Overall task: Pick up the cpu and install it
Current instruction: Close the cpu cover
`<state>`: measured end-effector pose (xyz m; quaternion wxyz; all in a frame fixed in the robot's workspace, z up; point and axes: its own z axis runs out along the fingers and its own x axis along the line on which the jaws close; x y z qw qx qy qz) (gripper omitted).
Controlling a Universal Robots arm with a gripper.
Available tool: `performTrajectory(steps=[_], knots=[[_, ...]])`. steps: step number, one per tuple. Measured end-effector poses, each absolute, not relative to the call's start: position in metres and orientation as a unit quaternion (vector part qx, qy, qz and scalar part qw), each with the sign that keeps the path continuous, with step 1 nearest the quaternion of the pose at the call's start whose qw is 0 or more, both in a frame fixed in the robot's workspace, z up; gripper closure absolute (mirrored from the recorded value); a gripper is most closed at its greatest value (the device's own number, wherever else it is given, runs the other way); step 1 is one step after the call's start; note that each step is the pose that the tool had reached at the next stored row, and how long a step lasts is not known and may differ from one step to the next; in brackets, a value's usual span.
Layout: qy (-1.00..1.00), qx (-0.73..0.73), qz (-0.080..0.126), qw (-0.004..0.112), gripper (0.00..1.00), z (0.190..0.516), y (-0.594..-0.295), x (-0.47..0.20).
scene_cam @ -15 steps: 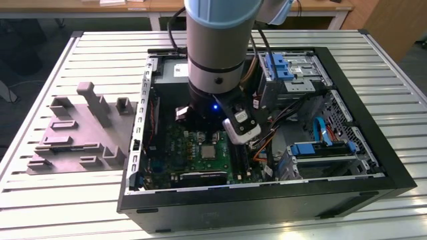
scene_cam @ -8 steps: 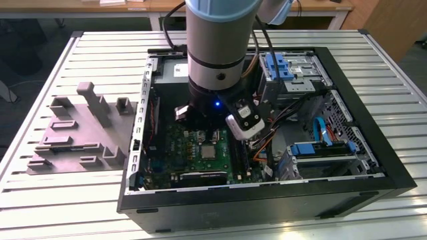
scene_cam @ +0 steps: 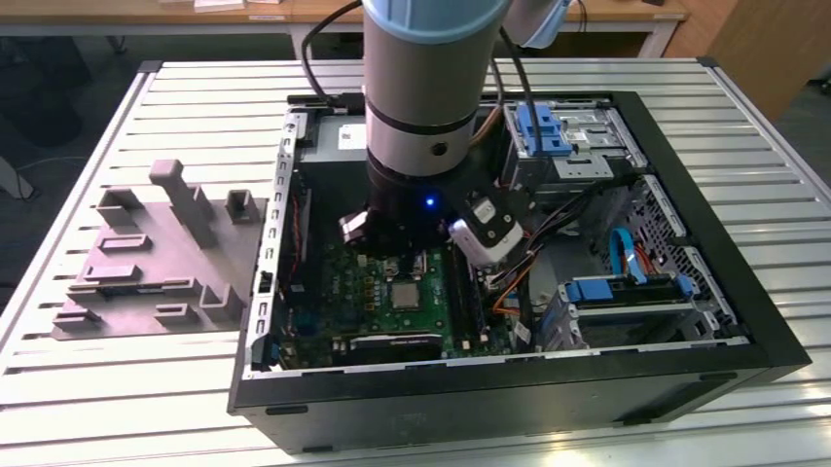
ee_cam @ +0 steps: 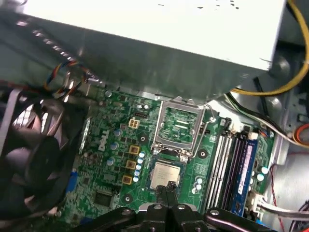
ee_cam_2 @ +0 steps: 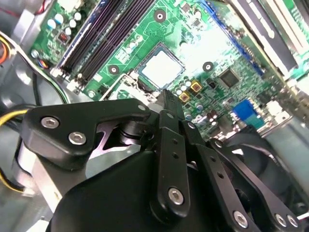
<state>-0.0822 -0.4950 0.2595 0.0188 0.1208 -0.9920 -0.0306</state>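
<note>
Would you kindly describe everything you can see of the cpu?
The cpu is a small flat square with a silvery metal top and a pale rim. It lies flat in the socket on the green motherboard, beside the memory slots, with the socket's hinged metal frame swung open next to it. The gripper is just above its edge with jaws closed together, not holding it. In the second wrist view it glares bright.

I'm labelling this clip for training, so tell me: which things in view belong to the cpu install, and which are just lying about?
Part of the job:
- cpu, seated flat in the motherboard socket
- socket's load plate, flipped open
- hand, fingertips together just above the cpu's edge

Just there:
- case fan
- memory slots
- grey fixture block beside the computer case
</note>
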Motion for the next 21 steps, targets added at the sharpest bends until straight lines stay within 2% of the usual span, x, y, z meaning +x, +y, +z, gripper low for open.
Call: performTrajectory(steps=[18, 21], knots=[[-0.962, 0.271, -0.027, 0.023, 0.89, 0.256, -0.495, -0.0821], [-0.959, 0.28, -0.033, 0.02, 0.89, 0.2558, -0.4951, -0.0802]])
